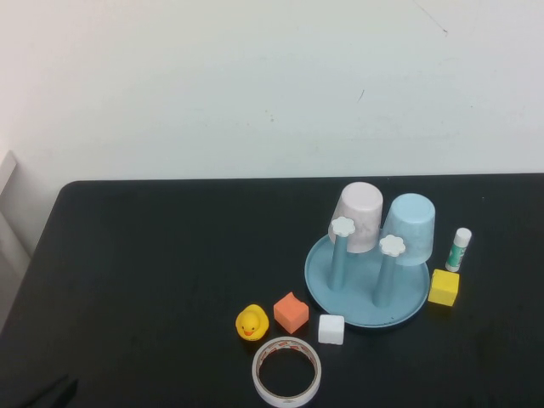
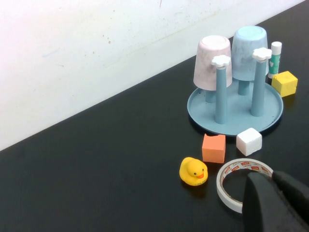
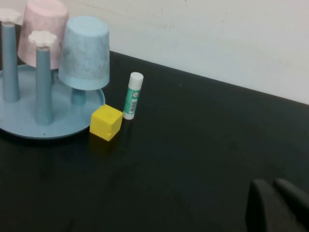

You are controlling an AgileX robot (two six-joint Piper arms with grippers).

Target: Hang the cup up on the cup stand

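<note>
Covering the foreground, a black counter [image 1: 153, 272] is backed by a white wall [image 1: 255, 85]. The cup [image 1: 410, 228] is hung upside down on the cup stand [image 1: 367, 285]. The left gripper [image 2: 277, 198] and right gripper [image 3: 277, 205] are seen closed, high and clear of it.

text: none legible | tape roll [image 2: 241, 184]: red printing is showing on its white rim, well apart from the left gripper [image 2: 276, 200], too small to read | glue stick [image 3: 132, 95]: green label is carrying marks, well apart from the right gripper [image 3: 275, 205], unreadable
</note>
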